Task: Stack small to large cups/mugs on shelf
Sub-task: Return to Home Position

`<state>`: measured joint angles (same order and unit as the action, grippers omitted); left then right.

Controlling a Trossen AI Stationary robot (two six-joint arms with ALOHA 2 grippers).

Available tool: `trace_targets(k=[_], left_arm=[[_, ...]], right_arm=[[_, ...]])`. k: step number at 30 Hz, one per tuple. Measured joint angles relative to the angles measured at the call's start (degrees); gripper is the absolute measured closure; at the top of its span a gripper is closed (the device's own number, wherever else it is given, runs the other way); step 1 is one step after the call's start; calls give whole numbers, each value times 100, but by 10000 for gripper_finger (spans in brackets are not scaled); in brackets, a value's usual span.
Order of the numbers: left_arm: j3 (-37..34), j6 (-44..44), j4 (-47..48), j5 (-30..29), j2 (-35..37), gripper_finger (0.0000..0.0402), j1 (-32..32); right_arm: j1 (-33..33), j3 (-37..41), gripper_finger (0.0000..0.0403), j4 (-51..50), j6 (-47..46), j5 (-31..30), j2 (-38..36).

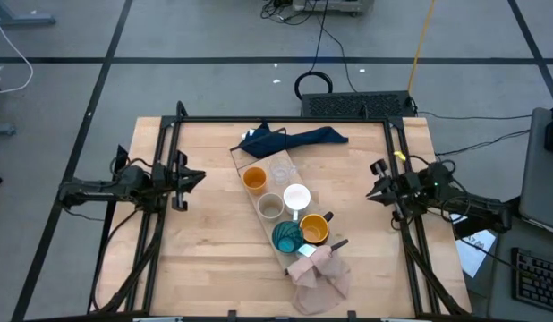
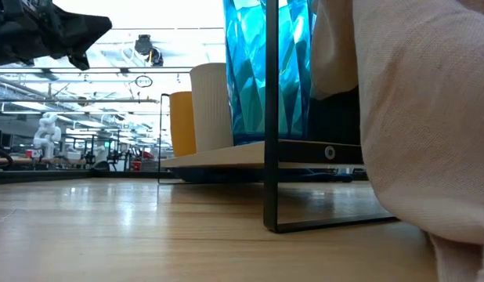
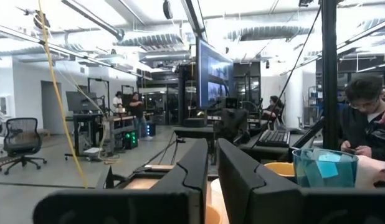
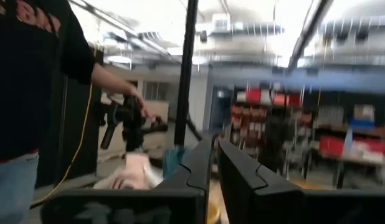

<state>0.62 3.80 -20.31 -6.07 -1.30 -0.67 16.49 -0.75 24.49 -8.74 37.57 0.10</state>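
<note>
The pale wood shelf (image 1: 243, 163) lies slantwise on the table's middle, raised on a thin black frame (image 2: 271, 117). On it stand an orange cup (image 1: 254, 179), a clear glass (image 1: 281, 170), a beige-grey cup (image 1: 270, 207), a white mug (image 1: 297, 197), a mustard mug (image 1: 314, 229) and a teal cup (image 1: 287, 237). My left gripper (image 1: 198, 176) waits shut at the table's left edge. At the right edge, my right gripper (image 1: 373, 190) is also shut. Both are raised, far from the cups, and hold nothing.
A dark blue cloth (image 1: 290, 139) lies at the shelf's far end, a pinkish-beige cloth (image 1: 319, 279) at its near end. Bare table stretches on both sides of the shelf. People stand in the room beyond the table (image 3: 367, 118), (image 4: 30, 93).
</note>
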Motion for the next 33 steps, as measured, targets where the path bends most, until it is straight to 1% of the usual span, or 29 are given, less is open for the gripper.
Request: trace_targets(k=[2, 3, 5, 8, 12, 14, 18, 33], left_arm=[[3, -5, 144, 0, -3, 364, 0], [7, -2, 366, 0, -5, 364, 0], [2, 15, 993, 0, -11, 364, 0], [8, -3, 1862, 8, -3, 364, -1], [0, -8, 1787, 207, 125, 364, -24], [0, -22, 1758, 173, 116, 364, -20], [4, -4, 1880, 94, 116, 364, -20], [4, -20, 1855, 83, 94, 364, -17]], right_arm=[[0, 0, 383, -442, 0, 0, 0], [0, 0, 383, -729, 1, 0, -1], [0, 0, 383, -1154, -1, -1, -2], [-2, 0, 383, -1441, -1, -1, -2], [-12, 0, 383, -1450, 1, 1, -7], [-11, 0, 383, -1457, 1, 1, -4], [-11, 0, 383, -1954, -4, 2, 0], [-11, 0, 383, -1893, -1, 1, 37]])
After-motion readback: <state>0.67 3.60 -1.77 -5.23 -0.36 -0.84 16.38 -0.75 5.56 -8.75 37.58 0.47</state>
